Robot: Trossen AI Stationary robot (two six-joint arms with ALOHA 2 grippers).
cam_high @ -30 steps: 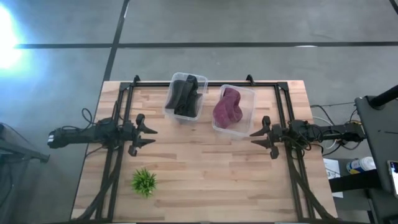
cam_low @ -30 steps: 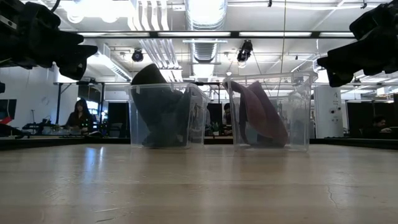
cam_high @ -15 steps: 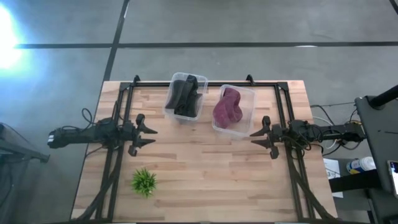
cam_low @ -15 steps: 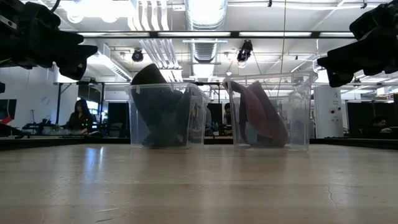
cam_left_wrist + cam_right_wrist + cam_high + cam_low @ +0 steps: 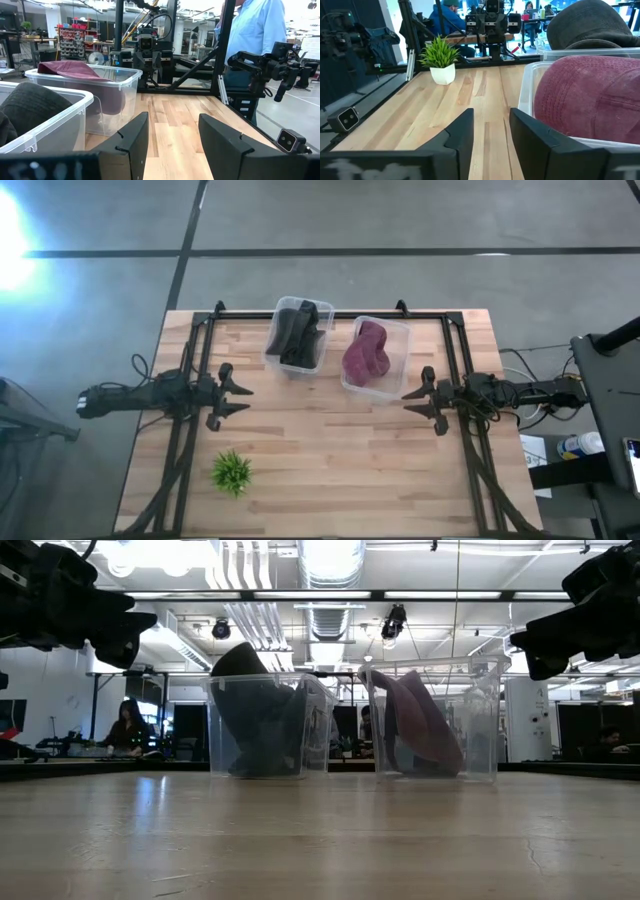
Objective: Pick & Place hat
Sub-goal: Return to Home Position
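A dark hat (image 5: 297, 332) lies in a clear bin (image 5: 322, 310) at the table's far middle; its crown sticks up above the rim in the low view (image 5: 250, 700). A maroon hat (image 5: 366, 355) lies in a second clear bin (image 5: 402, 330) to its right, also in the right wrist view (image 5: 590, 95). My left gripper (image 5: 240, 394) is open and empty above the table's left side, level, pointing right. My right gripper (image 5: 412, 400) is open and empty at the right side, pointing left. Both hover clear of the bins.
A small green potted plant (image 5: 231, 472) stands near the table's front left. The black frame rails (image 5: 190, 380) run along both sides of the wooden table. People show in the room beyond the table (image 5: 255, 35).
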